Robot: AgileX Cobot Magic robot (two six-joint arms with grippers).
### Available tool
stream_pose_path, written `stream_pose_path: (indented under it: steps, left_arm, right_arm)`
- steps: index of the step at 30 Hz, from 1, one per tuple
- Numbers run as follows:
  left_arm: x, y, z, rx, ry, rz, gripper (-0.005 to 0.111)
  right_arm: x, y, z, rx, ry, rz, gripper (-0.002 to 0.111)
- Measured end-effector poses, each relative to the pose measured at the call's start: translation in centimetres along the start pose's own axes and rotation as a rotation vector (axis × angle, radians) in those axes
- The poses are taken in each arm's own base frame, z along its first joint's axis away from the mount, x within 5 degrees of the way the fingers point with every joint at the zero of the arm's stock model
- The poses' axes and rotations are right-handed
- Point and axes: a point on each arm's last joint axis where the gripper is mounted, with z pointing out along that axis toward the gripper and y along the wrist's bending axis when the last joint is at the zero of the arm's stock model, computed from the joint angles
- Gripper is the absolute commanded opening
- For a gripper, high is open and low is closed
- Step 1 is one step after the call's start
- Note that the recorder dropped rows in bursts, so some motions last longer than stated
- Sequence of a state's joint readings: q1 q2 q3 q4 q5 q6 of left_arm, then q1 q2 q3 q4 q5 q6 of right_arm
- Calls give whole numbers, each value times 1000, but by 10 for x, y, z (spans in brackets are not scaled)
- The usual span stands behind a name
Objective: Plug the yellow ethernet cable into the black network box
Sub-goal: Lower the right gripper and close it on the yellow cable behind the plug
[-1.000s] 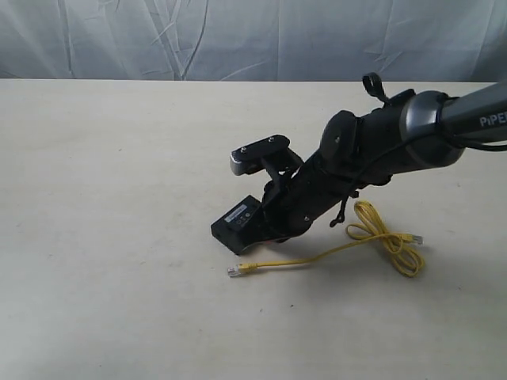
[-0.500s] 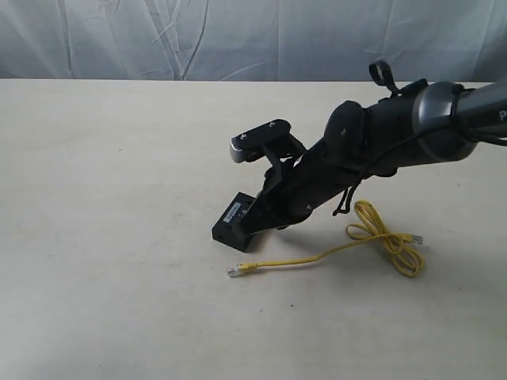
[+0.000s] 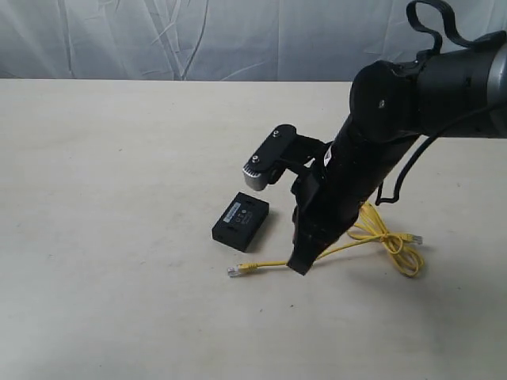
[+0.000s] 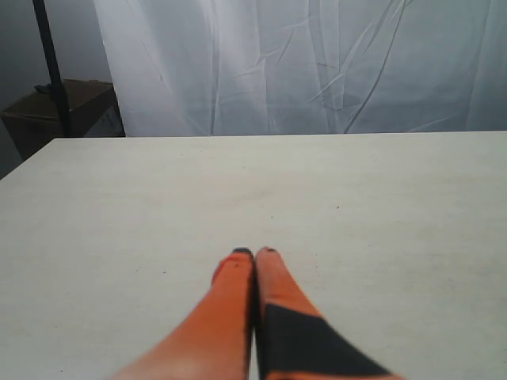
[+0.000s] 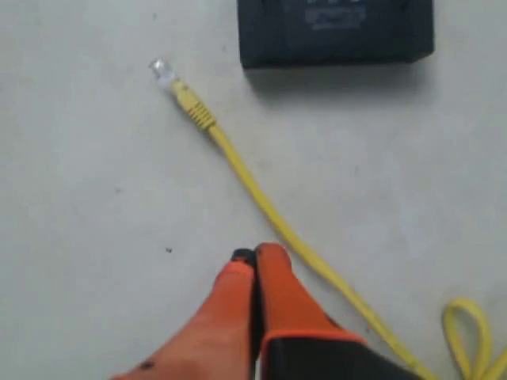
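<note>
Right tool (image 5: 255,255) beside cable (image 5: 261,202), plug-end (image 5: 164,71) away

Counter (image 3: 111,253) open left of black network box (image 3: 240,221); right arm (image 3: 348,182) blocks yellow ethernet cable (image 3: 265,264) middle, plug end exposed.

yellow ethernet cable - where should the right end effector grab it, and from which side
Grip the yellow ethernet cable on its yellow boot, just behind the clear plug. Come straight down from above, jaws across the cord: that end lies flat and free on the table, apart from the black network box. The right end effector, now shut, must open first.
</note>
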State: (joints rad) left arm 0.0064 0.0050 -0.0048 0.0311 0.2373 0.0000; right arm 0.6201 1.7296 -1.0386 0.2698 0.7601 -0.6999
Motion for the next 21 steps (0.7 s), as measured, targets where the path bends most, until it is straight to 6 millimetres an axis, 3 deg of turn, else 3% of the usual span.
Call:
stream_pose_path:
  steps: [7, 13, 15, 19, 21]
  left_arm:
    - [0, 0, 0, 0, 0, 0, 0]
    - [0, 0, 0, 0, 0, 0, 0]
    - [0, 0, 0, 0, 0, 0, 0]
    - [0, 0, 0, 0, 0, 0, 0]
    - [0, 0, 0, 0, 0, 0, 0]
  right_arm:
    - [8, 3, 2, -30, 68, -19, -1]
    - [23, -1, 16, 65, 79, -88, 0]
    - [26, -1, 20, 88, 64, -100, 5]
    - [24, -1, 22, 92, 13, -116, 29]
    - [22, 2, 22, 71, -9, -122, 32]
